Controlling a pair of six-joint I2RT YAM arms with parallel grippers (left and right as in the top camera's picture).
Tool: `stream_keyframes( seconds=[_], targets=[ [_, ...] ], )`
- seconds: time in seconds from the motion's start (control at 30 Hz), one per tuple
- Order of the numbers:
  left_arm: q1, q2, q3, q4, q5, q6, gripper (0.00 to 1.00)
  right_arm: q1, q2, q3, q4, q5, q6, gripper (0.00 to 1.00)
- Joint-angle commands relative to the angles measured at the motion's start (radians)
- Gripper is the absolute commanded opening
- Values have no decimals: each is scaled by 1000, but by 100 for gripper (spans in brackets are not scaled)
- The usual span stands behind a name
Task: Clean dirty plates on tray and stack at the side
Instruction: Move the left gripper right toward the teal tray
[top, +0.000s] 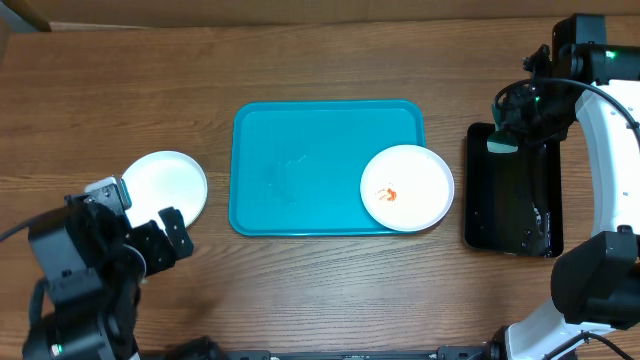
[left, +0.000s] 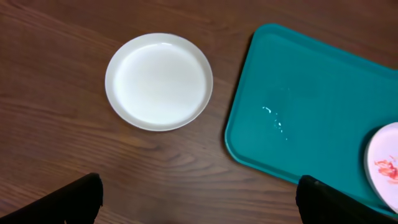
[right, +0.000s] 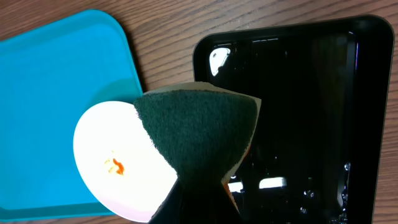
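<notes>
The turquoise tray (top: 300, 170) lies mid-table. A white plate (top: 407, 187) with an orange-red smear in its centre sits at the tray's right end, overhanging the rim. A clean white plate (top: 165, 185) rests on the wood left of the tray. My left gripper (top: 140, 213) hovers open just in front of that plate, nothing between its fingers (left: 68, 202); the left wrist view shows the clean plate (left: 158, 81) and tray (left: 311, 106) ahead. My right gripper (right: 199, 202) is shut on a dark green sponge (right: 199, 127), above the black tray.
A glossy black tray (top: 512, 190) with water drops stands right of the turquoise tray, under the right arm. A few water drops (left: 277, 121) lie on the turquoise tray. Bare wood table (top: 330, 290) runs along the front.
</notes>
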Motion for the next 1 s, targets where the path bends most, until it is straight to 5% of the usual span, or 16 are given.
stream_keyframes(
  seconds=[0.0, 0.3, 0.5, 0.97],
  targets=[
    [-8, -1, -9, 6, 41, 26, 100, 3, -6, -4, 4, 11, -8, 4],
    [-8, 6, -9, 92, 60, 56, 100, 3, -6, -4, 5, 14, -8, 4],
    [-8, 17, -10, 121, 262, 200, 100, 3, -6, -4, 4, 18, -7, 4],
    [-164, 145, -10, 142, 237, 205, 100, 2, -6, -4, -42, 17, -4, 4]
  ],
)
